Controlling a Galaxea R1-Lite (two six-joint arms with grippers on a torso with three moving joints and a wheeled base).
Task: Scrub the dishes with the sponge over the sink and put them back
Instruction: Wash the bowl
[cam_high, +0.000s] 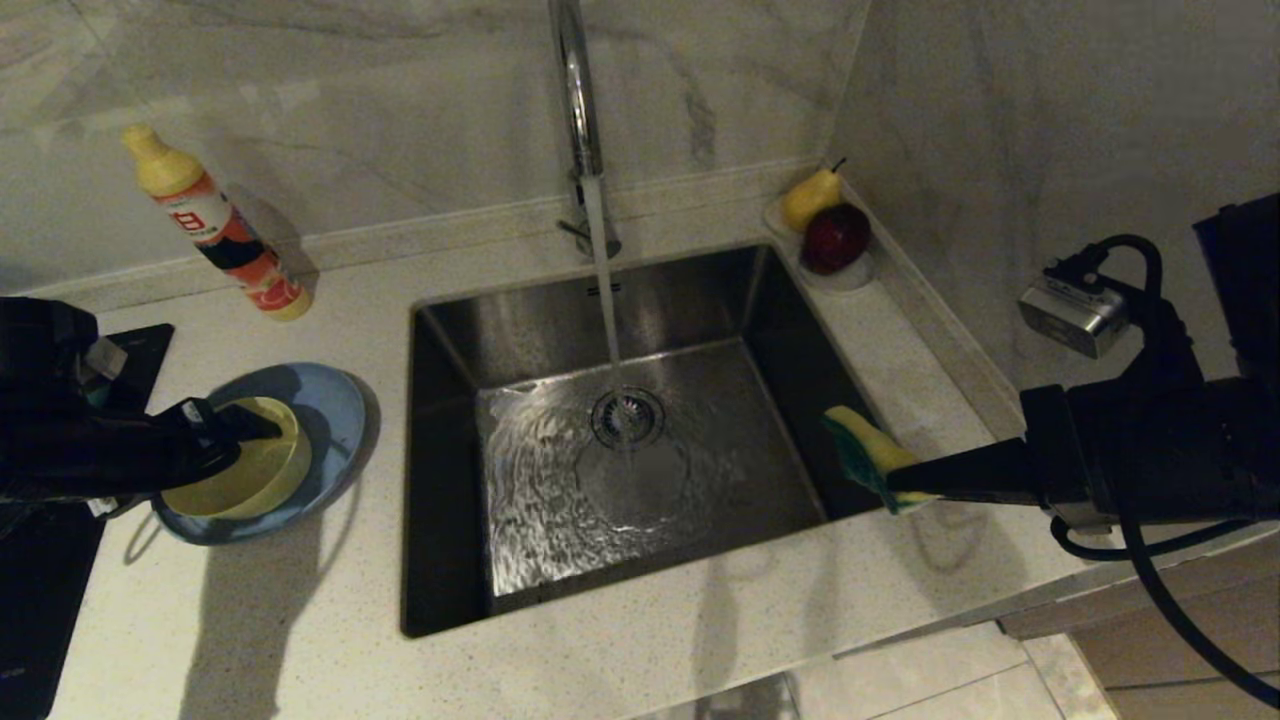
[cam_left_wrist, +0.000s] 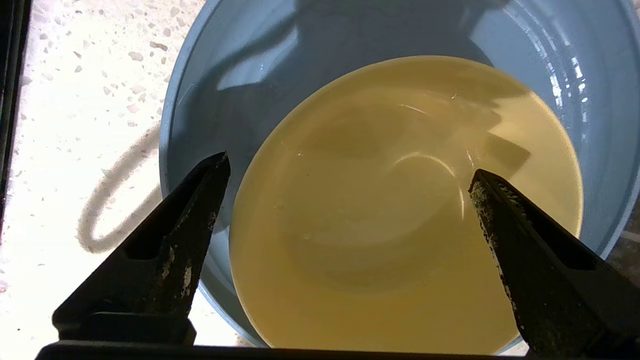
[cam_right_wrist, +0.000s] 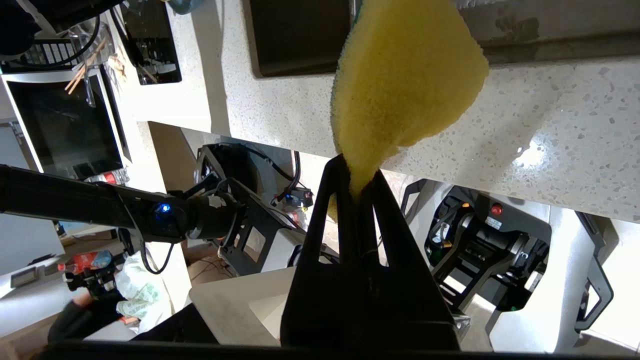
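A pale yellow bowl (cam_high: 255, 468) sits inside the wide light-blue plate (cam_high: 335, 400) on the counter left of the sink (cam_high: 520, 320). My left gripper (cam_high: 248, 428) hovers over the bowl (cam_left_wrist: 400, 210), open wide, with one finger outside its rim above the plate (cam_left_wrist: 240, 80) and the other over the bowl's inside. The right gripper (cam_high: 895, 485) is shut on the yellow sponge (cam_high: 870, 455), held over the sink's right edge. In the right wrist view the sponge (cam_right_wrist: 400, 85) bulges out beyond the pinched fingertips (cam_right_wrist: 356, 175). No teal bowl shows.
Water runs from the tall chrome tap (cam_high: 575, 90) onto the drain strainer (cam_high: 627, 417). A detergent bottle (cam_high: 215, 225) stands upright at the back left. A clear dish with a pear (cam_high: 810, 198) and a red fruit (cam_high: 835, 238) stands at the back right corner. A dark hob (cam_high: 45, 590) borders the left.
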